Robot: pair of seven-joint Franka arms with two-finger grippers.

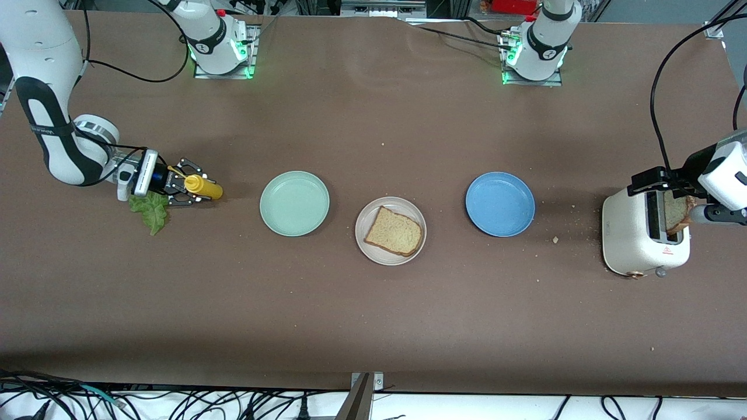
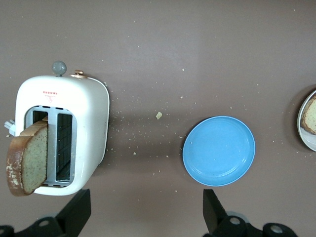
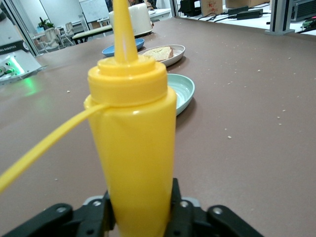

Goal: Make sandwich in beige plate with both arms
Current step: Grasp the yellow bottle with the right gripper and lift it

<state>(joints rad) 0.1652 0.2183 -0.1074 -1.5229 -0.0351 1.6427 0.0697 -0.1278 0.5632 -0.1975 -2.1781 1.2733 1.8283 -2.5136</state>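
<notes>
1. Right gripper (image 1: pixel 189 189) sat low at the right arm's end of the worktop (image 1: pixel 373 315), fingers pinching the yellow squeeze bottle (image 3: pixel 131 143) around its lower body; bottle upright in the right wrist view.
2. Lettuce leaf (image 1: pixel 150 211) lay flat on the worktop just beside that gripper, partly under it.
3. Left gripper (image 2: pixel 143 217) hung over the white toaster (image 2: pixel 61 131), fingers spread wide, holding nothing.
4. 1 bread slice (image 2: pixel 27 158) stood tilted in a toaster slot, directly below the left gripper.
5. Beige plate (image 1: pixel 365 245) carried the other bread slice (image 1: pixel 394 231), well apart from both grippers, between the mint-green plate (image 1: pixel 294 203) and blue plate (image 1: pixel 500 203).
6. Risk, as judged: grip sat low on the bottle, so a quick swing could tip it or squeeze sauce out early.
7. Risk: the tilted slice might snag the slot edge or crumble if the left gripper closed off-centre.
</notes>
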